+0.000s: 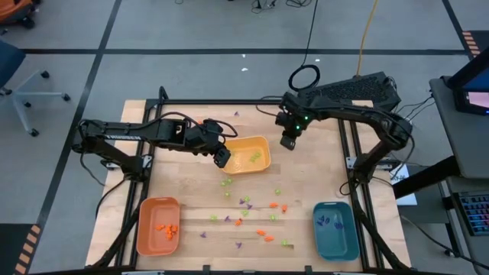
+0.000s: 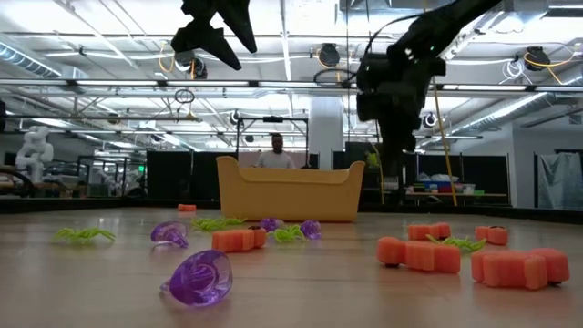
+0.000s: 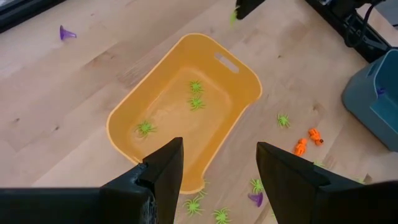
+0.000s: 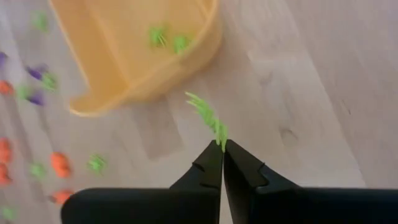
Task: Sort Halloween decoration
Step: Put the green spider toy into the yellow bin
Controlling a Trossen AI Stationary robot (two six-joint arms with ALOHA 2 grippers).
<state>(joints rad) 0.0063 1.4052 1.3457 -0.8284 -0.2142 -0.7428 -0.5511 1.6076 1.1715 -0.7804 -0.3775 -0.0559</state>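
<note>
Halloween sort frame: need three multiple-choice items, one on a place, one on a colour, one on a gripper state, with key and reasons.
1. Where does the yellow tray sit relative to the other two trays?
A. Far side of the table, between the arms
B. Near edge, between them
C. Stacked on the teal tray

2. What colour are the pieces in the orange tray?
A. Purple
B. Orange
C. Green

3. What is the right gripper doing?
A. Open, empty
B. Shut, empty
C. Shut on a green piece

Key: 1 A, the high view shows it beyond the scattered pieces; 2 B, only orange pieces lie there; 3 C, the green piece sticks out from its closed fingertips.
</note>
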